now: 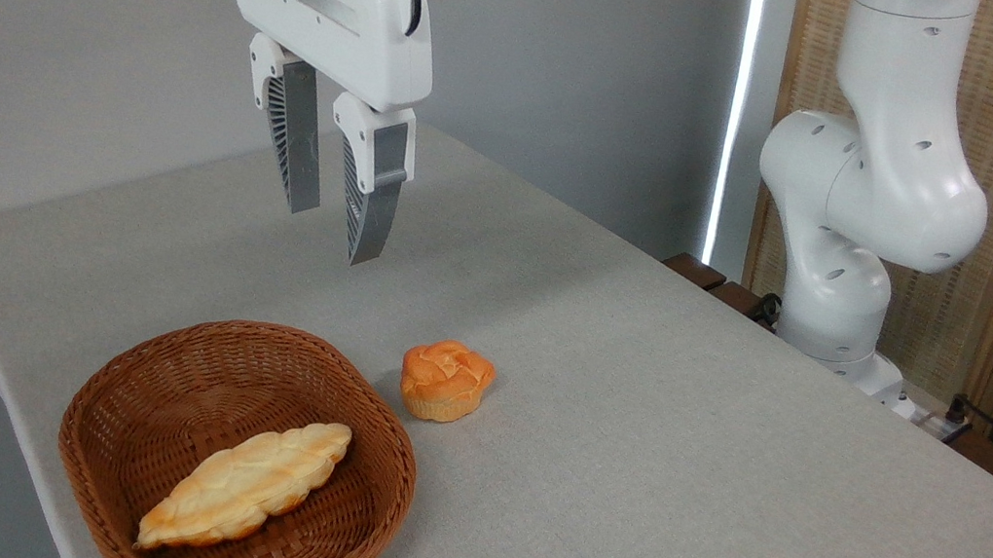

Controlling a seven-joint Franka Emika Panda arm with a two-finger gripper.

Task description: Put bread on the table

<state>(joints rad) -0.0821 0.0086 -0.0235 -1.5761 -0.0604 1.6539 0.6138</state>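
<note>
Here, in the single fixed camera view, the desk [652, 421] is stretching wide and bare to the right of the basket [146, 384], its grey cloth giving plenty of open room toward the far and right edges, while its near left edge is running just beside the basket. The basket's lower rim is being cut off by the bottom of the frame. The claw [335, 206] is hanging high above the desk, behind the basket and well apart from it, its two fingers spread wide and pinching nothing. The arm above it is being cut off at the top edge, and the robot's base is standing at the far right. The bread [249, 483] is lying flat inside the basket, its long axis running diagonally from lower left to upper right. A small orange bun [445, 380] is sitting on the desk just beside the basket's right rim.
</note>
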